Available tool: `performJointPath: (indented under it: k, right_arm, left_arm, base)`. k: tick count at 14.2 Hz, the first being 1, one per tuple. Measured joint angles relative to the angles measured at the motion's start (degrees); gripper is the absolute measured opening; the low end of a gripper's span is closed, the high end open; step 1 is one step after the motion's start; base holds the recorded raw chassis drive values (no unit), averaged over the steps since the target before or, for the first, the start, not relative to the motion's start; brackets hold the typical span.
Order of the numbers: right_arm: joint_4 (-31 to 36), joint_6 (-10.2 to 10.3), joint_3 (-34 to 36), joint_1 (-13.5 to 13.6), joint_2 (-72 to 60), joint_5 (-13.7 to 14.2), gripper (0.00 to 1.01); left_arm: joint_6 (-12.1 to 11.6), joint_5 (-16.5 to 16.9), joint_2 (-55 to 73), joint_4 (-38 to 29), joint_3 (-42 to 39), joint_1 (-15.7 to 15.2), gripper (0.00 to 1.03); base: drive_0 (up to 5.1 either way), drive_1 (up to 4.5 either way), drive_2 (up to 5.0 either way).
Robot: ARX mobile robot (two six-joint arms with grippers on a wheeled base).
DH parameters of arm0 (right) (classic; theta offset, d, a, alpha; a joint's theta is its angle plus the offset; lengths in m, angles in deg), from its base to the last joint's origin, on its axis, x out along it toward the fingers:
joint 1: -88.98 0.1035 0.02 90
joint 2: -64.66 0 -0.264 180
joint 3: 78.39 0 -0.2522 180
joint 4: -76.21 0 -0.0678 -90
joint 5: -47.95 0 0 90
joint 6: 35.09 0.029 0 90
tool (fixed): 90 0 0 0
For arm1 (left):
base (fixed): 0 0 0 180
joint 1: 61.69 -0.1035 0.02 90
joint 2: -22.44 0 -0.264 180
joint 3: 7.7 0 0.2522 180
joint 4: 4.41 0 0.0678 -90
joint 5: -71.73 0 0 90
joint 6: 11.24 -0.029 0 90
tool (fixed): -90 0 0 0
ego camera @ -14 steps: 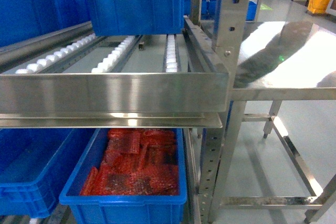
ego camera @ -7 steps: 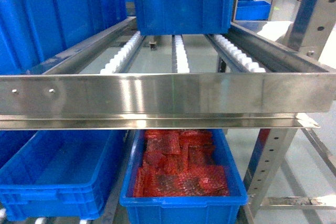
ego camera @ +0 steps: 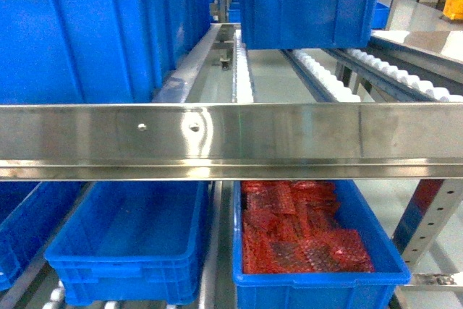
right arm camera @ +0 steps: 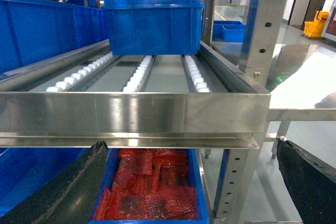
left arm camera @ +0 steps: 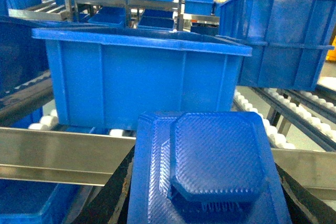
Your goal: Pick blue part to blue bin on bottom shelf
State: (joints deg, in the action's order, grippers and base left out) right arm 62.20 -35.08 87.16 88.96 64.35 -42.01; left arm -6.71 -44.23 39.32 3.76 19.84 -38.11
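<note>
The blue part [left arm camera: 210,169], a textured moulded piece, fills the lower middle of the left wrist view, pinched in the left hand [left arm camera: 205,211], whose dark fingers show only as slivers at the bottom edge. In the head view neither hand appears; below the steel front rail [ego camera: 231,141] the bottom shelf holds an empty blue bin [ego camera: 130,240] at lower left and a bin of red parts [ego camera: 304,240] beside it, both cut off. The right hand [right arm camera: 189,192] is spread, dark fingers at the lower corners.

The head camera faces the steel front rail [ego camera: 231,135] closely, and both wrist cameras look forward at the same rack, the right one sharing the bin of red parts [right arm camera: 152,192].
</note>
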Motion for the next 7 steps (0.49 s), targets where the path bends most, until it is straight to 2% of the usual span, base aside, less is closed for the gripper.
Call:
performJointPath:
  k: [4,7]
  right_arm:
    - [-0.11,0.0,0.0,0.0,0.0,-0.22,0.98]
    - [-0.07,0.0,0.0,0.0,0.0,-0.2,0.98]
  left_arm:
    - [0.0,-0.37,-0.07,0.02,0.0,-0.04,0.44]
    - [0.0,-0.13,-0.07,0.04,0.0,-0.04,0.44]
  base:
    - [-5.1,2.32,2.3]
    - [0.0,0.0,0.0]
